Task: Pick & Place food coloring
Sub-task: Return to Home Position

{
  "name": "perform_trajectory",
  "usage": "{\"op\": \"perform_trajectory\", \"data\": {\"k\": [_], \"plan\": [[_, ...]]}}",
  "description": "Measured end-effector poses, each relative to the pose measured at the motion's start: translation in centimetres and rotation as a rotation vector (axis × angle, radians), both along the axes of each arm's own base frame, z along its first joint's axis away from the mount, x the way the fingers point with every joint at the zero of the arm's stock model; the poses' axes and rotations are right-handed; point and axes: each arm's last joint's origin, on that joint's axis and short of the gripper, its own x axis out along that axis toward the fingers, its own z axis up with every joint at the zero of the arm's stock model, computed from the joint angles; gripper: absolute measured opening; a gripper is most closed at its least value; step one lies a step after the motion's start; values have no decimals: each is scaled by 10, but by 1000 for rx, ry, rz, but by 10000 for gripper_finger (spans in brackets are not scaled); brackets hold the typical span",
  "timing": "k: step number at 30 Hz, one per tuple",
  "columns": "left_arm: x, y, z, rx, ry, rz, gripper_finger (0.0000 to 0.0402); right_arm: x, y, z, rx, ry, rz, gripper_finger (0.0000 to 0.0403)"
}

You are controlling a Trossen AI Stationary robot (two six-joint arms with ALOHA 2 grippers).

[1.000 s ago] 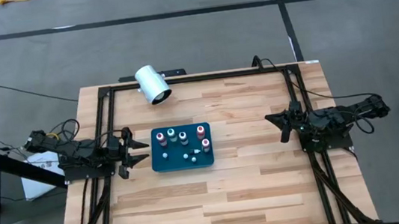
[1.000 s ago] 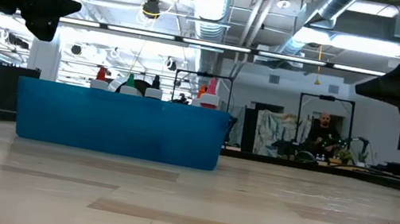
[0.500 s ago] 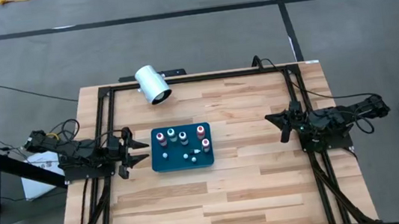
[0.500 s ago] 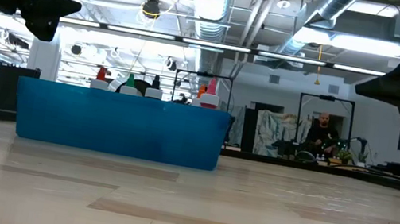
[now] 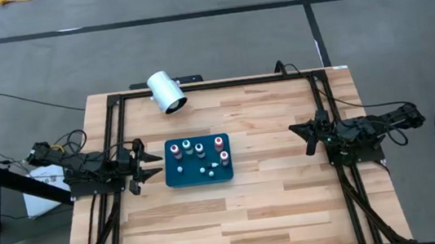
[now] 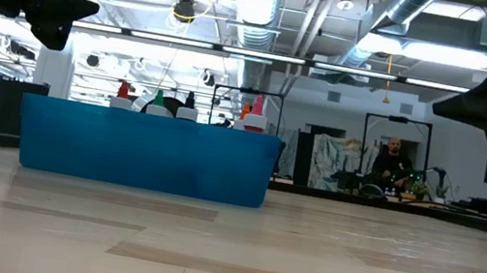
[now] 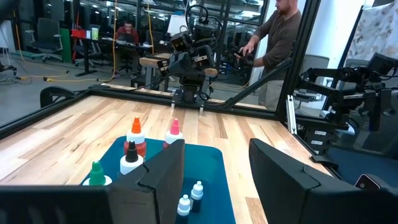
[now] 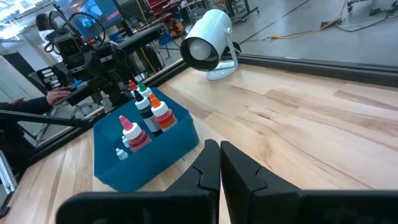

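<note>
The bottles [image 5: 199,150] in the bin [image 5: 173,177] look light, stiff and tippy; I'd pinch one just below its cap. My left gripper [image 5: 157,164] hangs apart, my right gripper [image 5: 295,131] pressed together.

Overhead, table-level, two opposed wrist views; shared blue bin [image 5: 178,176]

— What escaped us at table height?
— The blue plastic bin's [image 6: 145,150] wall hid the small pale food coloring bottles' [image 6: 158,98] bodies.
— From above?
— We couldn't identify the tiny whitish pieces [image 5: 204,171].
</note>
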Motion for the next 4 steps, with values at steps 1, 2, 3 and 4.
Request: {"op": "perform_trajectory", "data": {"k": [1,2,3,4], "plan": [[0,0,0,-1,0,0,171,0,0,0,0,0,0,3],[0,0,0,0,0,0,171,0,0,0,0,0,0,3],[0,0,0,0,0,0,171,0,0,0,0,0,0,3],[0,0,0,1,0,0,171,0,0,0,0,0,0,3]]}}
